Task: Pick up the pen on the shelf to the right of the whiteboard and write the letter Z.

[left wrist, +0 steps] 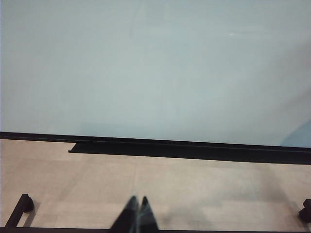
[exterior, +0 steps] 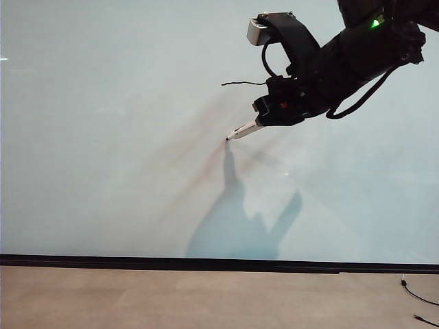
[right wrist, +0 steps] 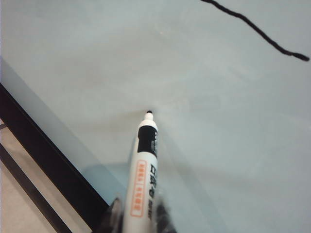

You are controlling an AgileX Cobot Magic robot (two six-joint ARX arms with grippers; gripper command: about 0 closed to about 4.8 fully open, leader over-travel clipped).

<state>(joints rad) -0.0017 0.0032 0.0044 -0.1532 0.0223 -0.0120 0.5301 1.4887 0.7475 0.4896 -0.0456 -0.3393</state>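
I see the pen [exterior: 245, 129] in the upper middle of the exterior frame, slanting down to the left out of my right pincer [exterior: 264, 118], which is pinching its barrel; in the right wrist view the pen [right wrist: 144, 174] rises from between the two dark fingers [right wrist: 112, 217] at the bottom edge, its black tip up against the whiteboard [right wrist: 218, 145] near the frame's centre. In the exterior view that tip meets the whiteboard [exterior: 103, 137] just left of centre, above the arm's grey shadow [exterior: 240, 226]. One thin black stroke [exterior: 241, 83] is on the board, running roughly level just above and slightly left of the pincer; from the right wrist it shows as a wavy line [right wrist: 255, 30] crossing the upper right corner. Only this single stroke is drawn. Nothing stands between the pen tip and the board. The board's black strip [exterior: 206, 264] runs along the lower part of the exterior frame, with tan floor [exterior: 171, 298] below and a loose cable [exterior: 418, 296] at the lower right. My left pincer [left wrist: 136, 208] sits at the bottom centre of its own view, fingertips pressed together and holding nothing, well back from the board, with the black shelf [left wrist: 184, 150] across the middle of that frame.
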